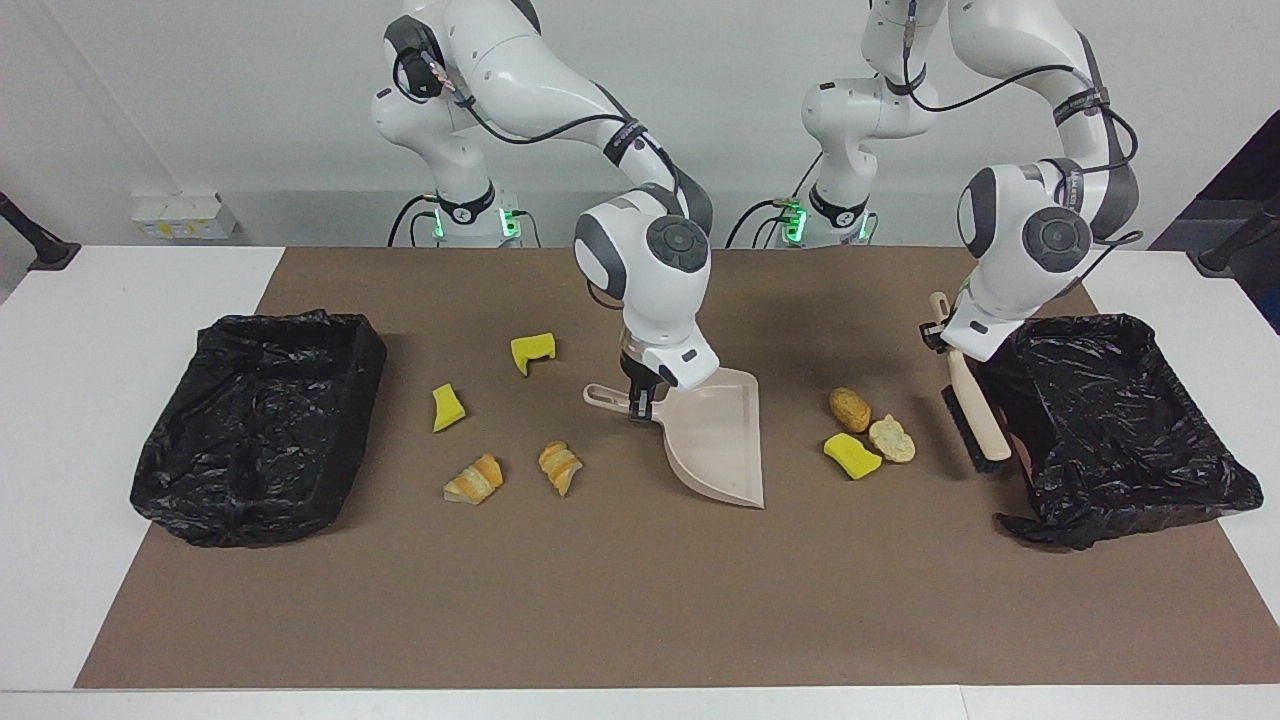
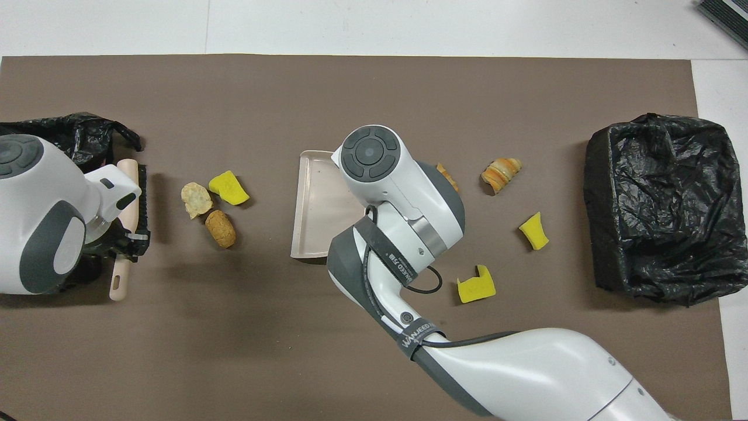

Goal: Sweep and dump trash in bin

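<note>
My right gripper is shut on the handle of the beige dustpan, which sits tilted mid-mat, mouth turned toward the left arm's end. Three pieces of trash lie beside that mouth: brown bread, pale bread and a yellow sponge. My left gripper is shut on the beige brush, bristles low between those scraps and a bin. Toward the right arm's end lie two sponge chunks and two croissant pieces.
A second black-lined bin stands at the right arm's end of the brown mat. In the overhead view the right arm partly covers the dustpan and one croissant piece.
</note>
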Robot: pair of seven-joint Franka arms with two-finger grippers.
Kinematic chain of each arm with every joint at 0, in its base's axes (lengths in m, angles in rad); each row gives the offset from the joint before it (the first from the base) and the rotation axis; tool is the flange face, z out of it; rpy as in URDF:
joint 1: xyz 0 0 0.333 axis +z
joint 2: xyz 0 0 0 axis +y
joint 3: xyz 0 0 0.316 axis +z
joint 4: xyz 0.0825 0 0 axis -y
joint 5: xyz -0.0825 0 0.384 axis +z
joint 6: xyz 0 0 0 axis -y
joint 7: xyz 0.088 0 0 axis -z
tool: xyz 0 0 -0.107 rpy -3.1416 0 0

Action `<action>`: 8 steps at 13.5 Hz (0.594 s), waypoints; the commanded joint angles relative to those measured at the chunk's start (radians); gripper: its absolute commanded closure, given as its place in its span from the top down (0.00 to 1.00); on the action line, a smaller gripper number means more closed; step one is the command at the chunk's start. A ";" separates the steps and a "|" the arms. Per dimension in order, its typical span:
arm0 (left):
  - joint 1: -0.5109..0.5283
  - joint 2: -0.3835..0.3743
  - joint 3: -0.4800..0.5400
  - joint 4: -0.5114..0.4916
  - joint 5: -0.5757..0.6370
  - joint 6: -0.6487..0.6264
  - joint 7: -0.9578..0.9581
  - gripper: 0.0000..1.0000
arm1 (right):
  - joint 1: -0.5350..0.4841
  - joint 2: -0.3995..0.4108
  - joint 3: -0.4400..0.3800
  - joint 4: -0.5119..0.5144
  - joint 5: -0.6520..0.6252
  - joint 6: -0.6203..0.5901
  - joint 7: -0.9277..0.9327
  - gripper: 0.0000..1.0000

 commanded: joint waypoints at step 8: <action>-0.136 -0.035 -0.010 -0.133 -0.135 0.182 -0.150 0.00 | 0.024 0.042 0.006 0.021 -0.019 0.099 -0.021 0.00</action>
